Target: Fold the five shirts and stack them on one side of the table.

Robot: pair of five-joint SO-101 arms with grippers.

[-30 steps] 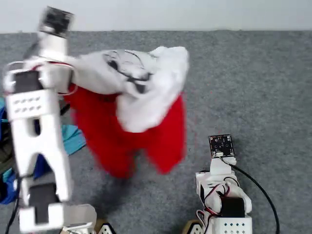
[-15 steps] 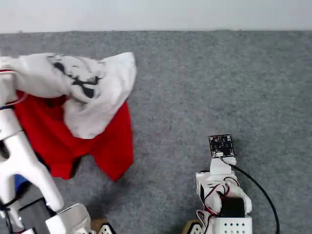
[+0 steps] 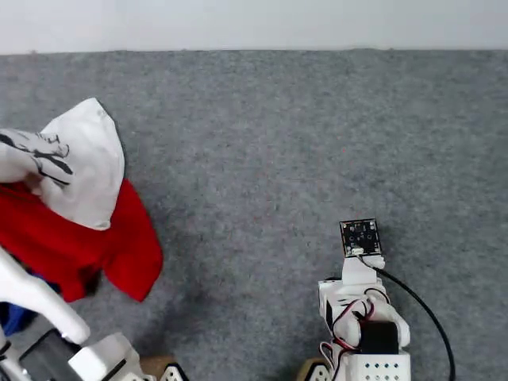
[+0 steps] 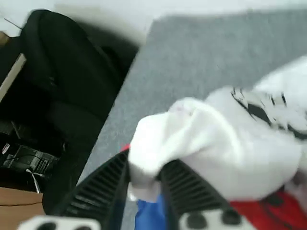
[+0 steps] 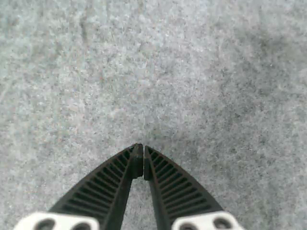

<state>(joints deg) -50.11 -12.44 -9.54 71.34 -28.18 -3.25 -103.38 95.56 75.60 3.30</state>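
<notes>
The left arm stands at the table's left edge. Its left gripper is clamped on a fold of the white shirt, which lies bunched over the red shirt, with blue cloth beneath. The right arm sits tucked at the near edge, the right gripper pressed closed on nothing above the grey table, which lies open across the middle and right.

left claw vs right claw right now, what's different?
Load: left claw is clamped on a fold of the white shirt; right claw is pinched shut on nothing.
Place: left claw is near the table's edge, with the red shirt; right claw hangs over bare grey table.
Shared: black ribbed fingers.
</notes>
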